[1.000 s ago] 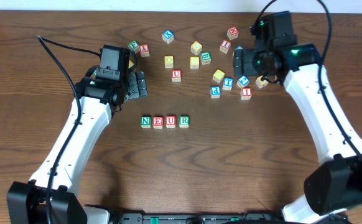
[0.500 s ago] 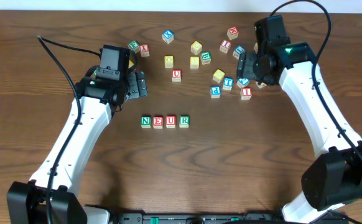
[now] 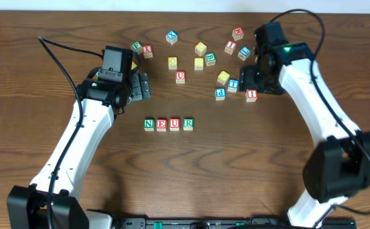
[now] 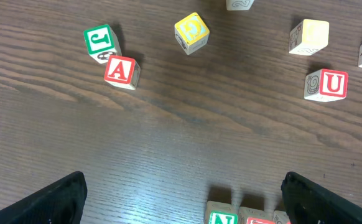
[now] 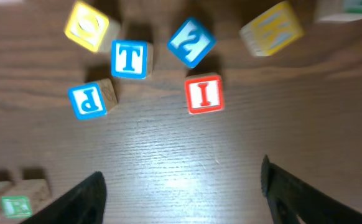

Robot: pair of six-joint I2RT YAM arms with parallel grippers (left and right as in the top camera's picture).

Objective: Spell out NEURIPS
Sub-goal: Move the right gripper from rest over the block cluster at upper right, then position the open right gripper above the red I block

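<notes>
Right claw (image 5: 184, 180) hangs spread and empty near the red I (image 5: 204, 93); left claw (image 4: 184, 202) is spread too. NEUR row (image 3: 168, 124) stands done. I, P (image 5: 92, 99) and S are not yet placed.

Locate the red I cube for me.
In the overhead view the red I cube sits toward the right side, right of the blue P cube and below-right of the blue T cube, touching neither.

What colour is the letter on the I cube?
Red; the I cube shows best in the right wrist view.
</notes>
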